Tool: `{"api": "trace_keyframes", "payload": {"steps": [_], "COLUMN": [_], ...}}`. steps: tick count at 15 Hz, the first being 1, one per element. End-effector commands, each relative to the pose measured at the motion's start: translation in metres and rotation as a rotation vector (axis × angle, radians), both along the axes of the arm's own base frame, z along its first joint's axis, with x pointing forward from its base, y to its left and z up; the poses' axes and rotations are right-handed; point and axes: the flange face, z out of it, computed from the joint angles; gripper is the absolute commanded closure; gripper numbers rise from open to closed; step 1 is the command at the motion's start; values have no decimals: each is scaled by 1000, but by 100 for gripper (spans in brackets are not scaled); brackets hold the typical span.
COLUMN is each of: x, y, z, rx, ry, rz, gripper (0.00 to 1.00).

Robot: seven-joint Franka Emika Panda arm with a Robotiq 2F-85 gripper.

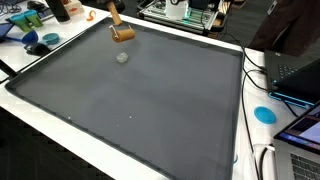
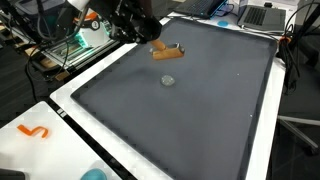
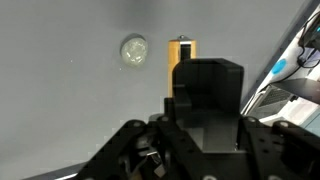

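A small wooden roller is held in the air near the far edge of the dark grey mat [image 1: 140,110], with a thin wooden stick rising from it. A small pale round object [image 1: 122,57] rests on the mat a little nearer. Both appear in an exterior view as roller [image 2: 165,52] and round object [image 2: 169,80]. My black gripper [image 2: 149,37] holds the roller by its stick. In the wrist view my gripper [image 3: 208,66] reads as one dark mass, fingers around the stick, hiding part of the roller [image 3: 181,48]. The round object [image 3: 134,49] lies to the roller's left.
The mat covers most of a white table [image 1: 40,115]. Cluttered tools and blue items [image 1: 40,42] sit at one corner, and a blue disc [image 1: 264,114], cables and laptops [image 1: 300,70] along another side. An orange squiggle [image 2: 33,131] lies on a separate white table.
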Motion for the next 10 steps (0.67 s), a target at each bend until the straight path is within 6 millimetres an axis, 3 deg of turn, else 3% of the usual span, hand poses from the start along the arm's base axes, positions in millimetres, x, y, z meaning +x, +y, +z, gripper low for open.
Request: {"api": "trace_keyframes", "payload": {"steps": [1, 10], "x": [-9, 1], "y": [21, 88], "z": [7, 14], "rx": [-39, -256], "ry": [-19, 34], "rz": [-9, -10], "gripper": [76, 76]}}
